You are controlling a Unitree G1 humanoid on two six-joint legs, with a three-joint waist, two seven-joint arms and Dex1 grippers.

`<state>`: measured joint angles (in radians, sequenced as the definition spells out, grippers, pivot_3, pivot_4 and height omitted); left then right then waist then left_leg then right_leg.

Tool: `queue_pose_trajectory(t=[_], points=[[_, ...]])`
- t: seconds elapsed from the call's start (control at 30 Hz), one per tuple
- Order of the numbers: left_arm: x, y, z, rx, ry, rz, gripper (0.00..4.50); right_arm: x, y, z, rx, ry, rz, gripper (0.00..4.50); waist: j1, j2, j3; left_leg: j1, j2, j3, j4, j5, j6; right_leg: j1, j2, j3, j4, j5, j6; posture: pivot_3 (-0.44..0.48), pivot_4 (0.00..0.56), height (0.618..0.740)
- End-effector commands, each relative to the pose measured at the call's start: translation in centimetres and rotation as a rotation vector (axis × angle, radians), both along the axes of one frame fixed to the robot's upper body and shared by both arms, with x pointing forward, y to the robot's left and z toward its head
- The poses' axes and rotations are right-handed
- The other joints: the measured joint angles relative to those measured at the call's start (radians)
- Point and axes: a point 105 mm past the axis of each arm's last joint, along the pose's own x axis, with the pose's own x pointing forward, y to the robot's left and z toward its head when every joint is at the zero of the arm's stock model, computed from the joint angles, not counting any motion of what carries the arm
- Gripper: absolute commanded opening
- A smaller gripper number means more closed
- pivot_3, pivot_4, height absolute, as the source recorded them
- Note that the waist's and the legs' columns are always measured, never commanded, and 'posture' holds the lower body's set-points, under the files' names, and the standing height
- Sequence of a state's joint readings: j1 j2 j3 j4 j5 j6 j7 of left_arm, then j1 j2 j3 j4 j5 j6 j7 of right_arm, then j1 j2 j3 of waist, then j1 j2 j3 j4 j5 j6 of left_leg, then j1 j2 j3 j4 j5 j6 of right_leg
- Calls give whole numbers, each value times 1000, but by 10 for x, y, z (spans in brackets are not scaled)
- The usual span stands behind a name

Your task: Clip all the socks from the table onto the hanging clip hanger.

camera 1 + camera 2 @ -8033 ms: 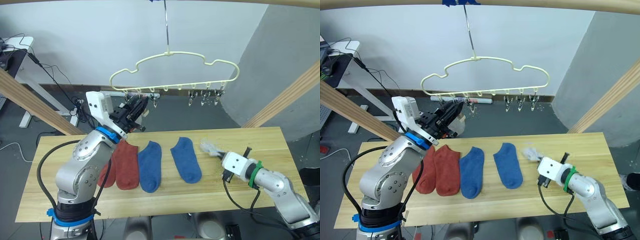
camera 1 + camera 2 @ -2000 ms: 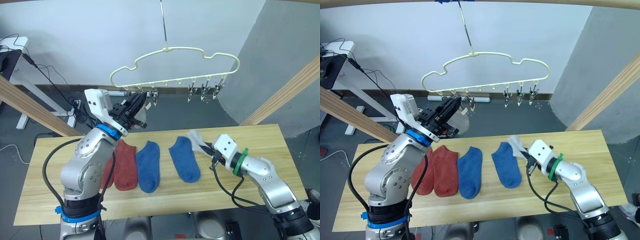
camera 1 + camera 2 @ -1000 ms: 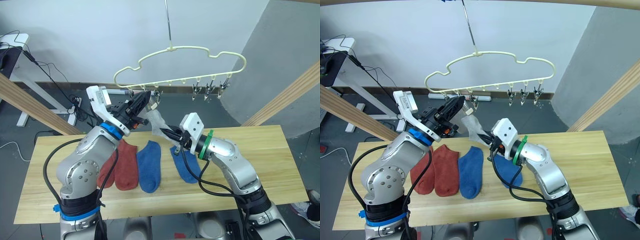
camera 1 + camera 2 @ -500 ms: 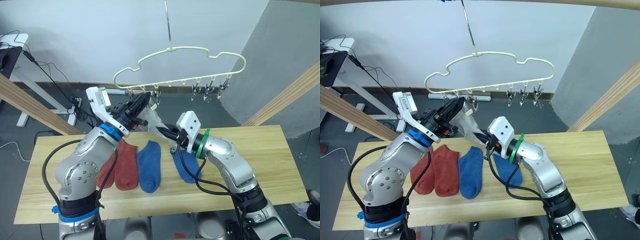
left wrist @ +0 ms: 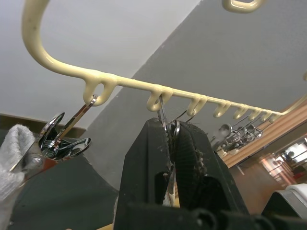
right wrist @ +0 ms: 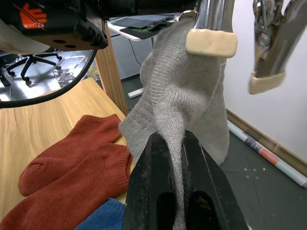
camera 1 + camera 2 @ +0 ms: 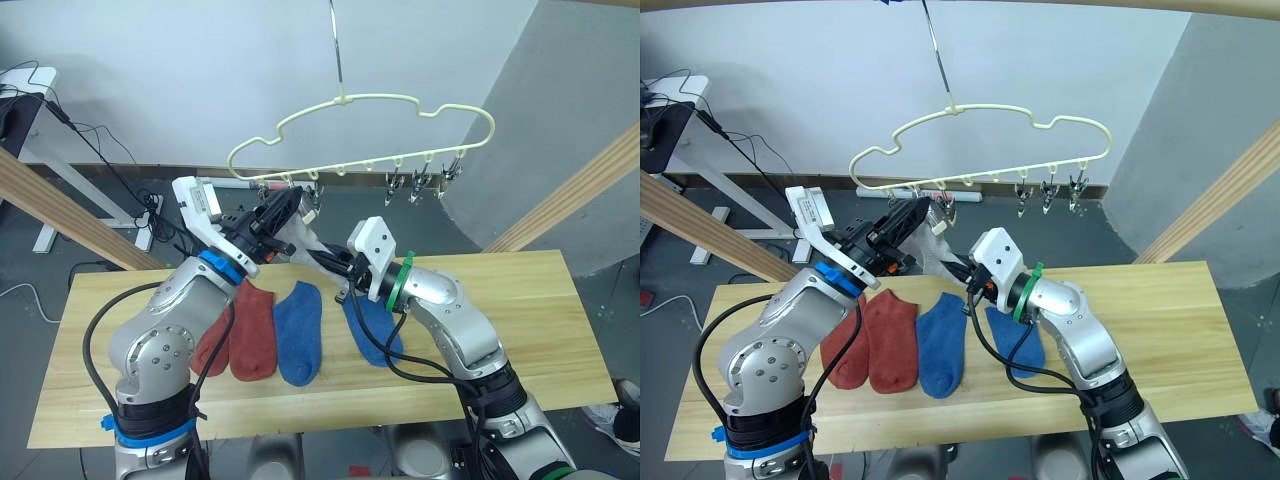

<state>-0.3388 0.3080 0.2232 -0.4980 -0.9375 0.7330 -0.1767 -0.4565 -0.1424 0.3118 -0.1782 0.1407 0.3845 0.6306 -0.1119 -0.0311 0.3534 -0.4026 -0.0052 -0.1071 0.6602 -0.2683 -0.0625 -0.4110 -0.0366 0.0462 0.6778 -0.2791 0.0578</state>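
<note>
The right tool [image 7: 335, 268] was pinched shut on a light grey sock [image 7: 305, 240] and held it up high, right under the left end of the clip hanger [image 7: 360, 135]. The left tool [image 7: 290, 205] was up there too, its fingers closed on one of the small metal clips. The sock ran up and slanted from the right tool toward the clips, with its top end by the left tool.

In the right eye view, two rust-red socks [image 7: 875, 340] and two blue socks [image 7: 943, 343] lay flat on the table [image 7: 1170, 330]. They were side by side, and their long way ran from the back of the table to the front.

In the left wrist view, the left tool's two black fingers [image 5: 187, 158] were squeezed together on the second clip [image 5: 165, 129] in the row. The first clip [image 5: 62, 141] hung just beside it, with a bit of grey sock next to it.

In the right wrist view, the right tool's fingers [image 6: 160, 191] were tight on the middle of the grey sock [image 6: 182, 96]. The sock stood up from the fingers, and its top edge met a clip [image 6: 211, 40] with a cream pad. I could not tell if that clip had bitten it.

The sock looked soft, light and floppy. It would likely bend and droop, so it seems best to hold it close to the top edge.
</note>
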Motion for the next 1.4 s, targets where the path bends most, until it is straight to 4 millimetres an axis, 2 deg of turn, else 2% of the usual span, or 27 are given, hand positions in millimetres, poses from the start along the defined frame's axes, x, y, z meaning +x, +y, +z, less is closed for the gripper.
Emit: queue_pose_trajectory(t=[0.03, 0.2, 0.27, 0.3, 0.57, 0.7, 0.8, 0.87, 0.97, 1.07, 1.2, 1.37, 1.4], points=[[-4, 0, 9, 9, -51, 10, 142, -5, 6, 14, 37, -52, 30, 0, 0, 0, 0, 0, 0, 0, 0, 0, 0, 0, 0, 0, 0, 0, 0, -193, 354, 740], [-3, 0, 8, 22, -52, 20, 142, -3, 6, 16, 47, -60, 25, 0, 0, 0, 0, 0, 0, 0, 0, 0, 0, 0, 0, 0, 0, 0, 0, -190, 355, 740], [-3, 4, 8, 35, -62, 43, 845, -3, 6, 16, 48, -58, 24, 0, 0, 0, 0, 0, 0, 0, 0, 0, 0, 0, 0, 0, 0, 0, 0, -192, 354, 740], [-3, 4, 8, 31, -62, 41, 1018, -3, 6, 16, 51, -56, 24, 0, 0, 0, 0, 0, 0, 0, 0, 0, 0, 0, 0, 0, 0, 0, 0, -191, 353, 740], [-4, 4, 6, 49, -67, 42, 3443, -3, 10, 17, 64, -39, 35, 0, 0, 0, 0, 0, 0, 0, 0, 0, 0, 0, 0, 0, 0, 0, 0, -188, 352, 740], [-5, 6, 2, 102, -81, 58, 4500, -2, 10, 11, 31, -27, 35, 1115, 0, 0, 0, 0, 0, 0, 0, 0, 0, 0, 0, 0, 0, 0, 0, -184, 349, 740], [-6, 7, -1, 163, -105, 84, 4500, -1, 4, 6, -13, -31, 21, 2065, 0, 0, 0, 0, 0, 0, 0, 0, 0, 0, 0, 0, 0, 0, 0, -184, 348, 740], [-6, 8, -2, 200, -125, 107, 4500, -1, -1, 4, -31, -30, 13, 2065, 1, 0, 0, 0, 0, 0, -1, 0, 0, 0, 0, 0, 0, 0, 0, -186, 348, 740], [-7, 10, -3, 274, -186, 157, 4500, -14, -23, 0, -93, -35, 41, 2065, 5, 0, 0, -1, 0, 0, -1, 0, 0, -1, -1, 0, -1, 0, 0, -191, 348, 740], [-10, 6, -5, 325, -242, 161, 4500, -24, -35, 0, -126, -39, 63, 2065, 5, 0, 0, -3, 0, 0, -1, 0, 0, -1, -1, 0, -4, 0, 0, -191, 348, 740], [-19, -14, -9, 360, -325, 124, 4500, -59, -73, 16, -171, -13, 177, 2065, 8, 1, 1, -7, 1, -1, -1, 0, 0, -4, -2, -1, -4, 0, 0, -218, 348, 740], [-14, -13, -14, 330, -337, 186, 4500, -60, -96, 35, -187, -1, 127, 2065, 1, 1, 1, -9, 0, -1, 1, 0, 0, -5, -2, -1, -4, 0, 0, -261, 349, 740], [-14, -14, -15, 323, -340, 186, 4321, -60, -99, 38, -189, -1, 117, 2084, -1, 1, 1, -8, 0, -1, 1, 0, 1, -5, -2, -1, -4, 0, 0, -261, 349, 740]])
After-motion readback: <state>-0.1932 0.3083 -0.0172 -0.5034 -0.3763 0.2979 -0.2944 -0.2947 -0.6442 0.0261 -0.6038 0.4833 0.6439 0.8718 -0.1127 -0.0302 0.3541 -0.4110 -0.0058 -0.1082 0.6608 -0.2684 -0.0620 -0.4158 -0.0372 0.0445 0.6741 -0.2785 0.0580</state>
